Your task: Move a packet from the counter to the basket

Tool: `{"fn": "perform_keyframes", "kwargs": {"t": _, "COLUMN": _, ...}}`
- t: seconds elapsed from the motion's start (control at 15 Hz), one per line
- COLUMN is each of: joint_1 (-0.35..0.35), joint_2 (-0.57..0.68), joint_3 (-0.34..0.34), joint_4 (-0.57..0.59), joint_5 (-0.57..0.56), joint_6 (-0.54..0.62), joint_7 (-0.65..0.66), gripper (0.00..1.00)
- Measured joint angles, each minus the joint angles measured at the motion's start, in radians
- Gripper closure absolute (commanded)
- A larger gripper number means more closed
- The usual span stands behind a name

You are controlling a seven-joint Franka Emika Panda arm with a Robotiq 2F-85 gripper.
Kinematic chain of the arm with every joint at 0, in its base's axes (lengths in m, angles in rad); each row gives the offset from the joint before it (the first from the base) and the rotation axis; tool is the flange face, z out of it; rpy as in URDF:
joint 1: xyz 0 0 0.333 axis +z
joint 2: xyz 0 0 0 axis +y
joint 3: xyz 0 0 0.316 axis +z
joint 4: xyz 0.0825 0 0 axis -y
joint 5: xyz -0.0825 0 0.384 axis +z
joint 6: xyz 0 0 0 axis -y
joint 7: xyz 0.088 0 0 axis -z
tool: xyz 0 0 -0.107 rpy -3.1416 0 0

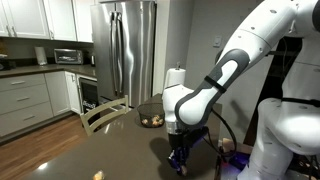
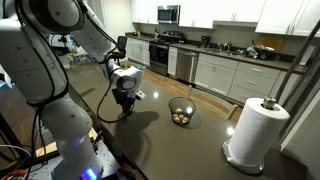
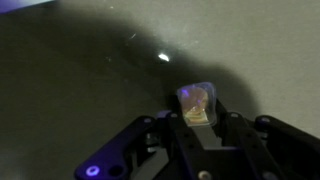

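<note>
My gripper point(image 3: 199, 122) is shut on a tiny pale tan packet point(image 3: 198, 100), which sticks out between the fingertips in the wrist view. It hangs low over the dark counter point(image 3: 80, 70). In both exterior views the gripper point(image 1: 178, 152) point(image 2: 125, 110) points down at the counter point(image 1: 100, 140) point(image 2: 180, 150), and the packet is too small to make out there. The small round dark basket point(image 1: 152, 120) point(image 2: 181, 113) stands on the counter a short way from the gripper and holds several small pale items. The basket is out of the wrist view.
A white paper towel roll point(image 2: 255, 130) stands on the counter beyond the basket. A small pale item point(image 1: 99, 175) lies on the counter near the front edge. A chair back point(image 1: 103, 115) rises at the counter's edge. Kitchen cabinets and a steel fridge point(image 1: 130, 50) stand behind.
</note>
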Motion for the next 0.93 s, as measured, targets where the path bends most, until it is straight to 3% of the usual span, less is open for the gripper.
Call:
{"fn": "perform_keyframes", "kwargs": {"t": 0.47, "joint_1": 0.000, "joint_2": -0.002, "joint_3": 0.006, "joint_4": 0.068, "joint_5": -0.026, "joint_6": -0.105, "joint_7": 0.059, "gripper": 0.88}}
{"fn": "perform_keyframes", "kwargs": {"t": 0.93, "joint_1": -0.008, "joint_2": -0.038, "joint_3": 0.005, "joint_4": 0.207, "joint_5": -0.145, "joint_6": -0.164, "joint_7": 0.211, "gripper": 0.88}}
